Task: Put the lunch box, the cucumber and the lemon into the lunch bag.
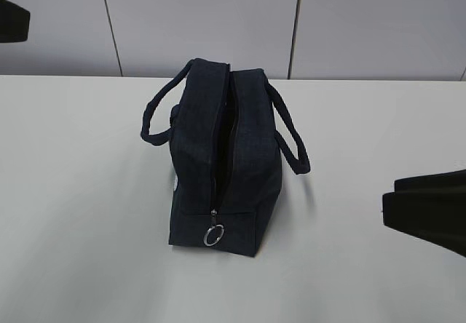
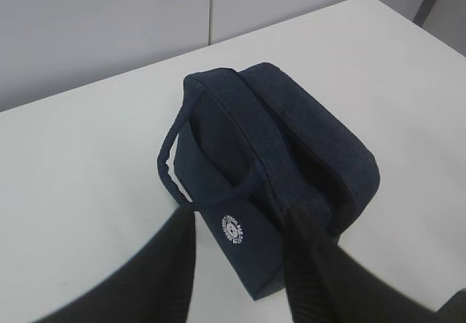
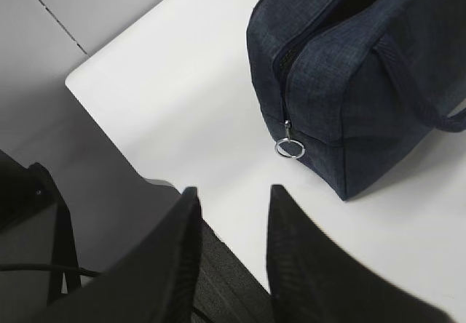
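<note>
The navy lunch bag (image 1: pixel 251 156) stands upright in the middle of the white table, its top zipper open in a dark slit and its silver ring pull (image 1: pixel 213 234) hanging at the near end. Both handles droop to the sides. My left gripper (image 2: pixel 240 217) hovers open above the bag's logo side (image 2: pixel 233 228), apart from it, and shows as a dark shape at the far left (image 1: pixel 13 21). My right gripper (image 3: pixel 233 190) is open and empty over the table's near edge, right of the bag (image 3: pixel 342 83). Lunch box, cucumber and lemon are out of view.
The table (image 1: pixel 87 192) runs back to a pale panelled wall (image 1: pixel 204 17). In the right wrist view its corner (image 3: pixel 73 79) and edge drop to grey floor, with dark equipment (image 3: pixel 29 214) below.
</note>
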Motion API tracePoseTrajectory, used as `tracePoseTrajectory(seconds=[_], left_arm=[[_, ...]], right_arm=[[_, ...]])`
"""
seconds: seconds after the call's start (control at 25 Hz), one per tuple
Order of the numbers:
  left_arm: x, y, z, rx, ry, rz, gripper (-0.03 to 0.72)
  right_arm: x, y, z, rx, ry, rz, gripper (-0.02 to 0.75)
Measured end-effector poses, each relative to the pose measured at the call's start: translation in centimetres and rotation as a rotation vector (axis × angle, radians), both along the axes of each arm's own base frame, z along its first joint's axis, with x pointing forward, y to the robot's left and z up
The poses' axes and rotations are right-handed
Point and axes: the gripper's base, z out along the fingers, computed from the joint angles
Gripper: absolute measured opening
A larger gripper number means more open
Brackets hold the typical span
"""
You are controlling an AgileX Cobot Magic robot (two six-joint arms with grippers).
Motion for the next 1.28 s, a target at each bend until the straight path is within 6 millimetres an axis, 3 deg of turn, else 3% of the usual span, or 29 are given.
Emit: tracePoseTrajectory(seconds=[0.36, 0.52, 0.68, 0.92, 1.12, 1.28], left_arm=[[-0.1, -0.1, 0.0, -0.015, 0.017, -0.006, 0.268], [-0.1, -0.1, 0.0, -0.018, 0.018, -0.007, 0.268], [-0.1, -0.1, 0.0, -0.020, 0.019, -0.007, 0.268], [-0.1, -0.2, 0.0, -0.025, 0.021, -0.007, 0.267], [-0.1, -0.2, 0.0, -0.032, 0.024, -0.008, 0.267], [-0.1, -0.2, 0.0, -0.032, 0.024, -0.008, 0.267]], right_arm=[[3.3, 0.1, -3.5, -0.093, 0.072, 0.010, 0.231], [4.6, 1.0, -4.8, -0.100, 0.093, 0.040, 0.231], [4.3, 4.1, -5.9, -0.149, 0.071, 0.115, 0.231], [4.1, 8.0, -7.0, -0.238, 0.031, 0.059, 0.230], [5.2, 11.5, -7.7, -0.261, 0.080, -0.025, 0.230], [6.4, 13.6, -9.5, -0.290, 0.164, -0.097, 0.230]])
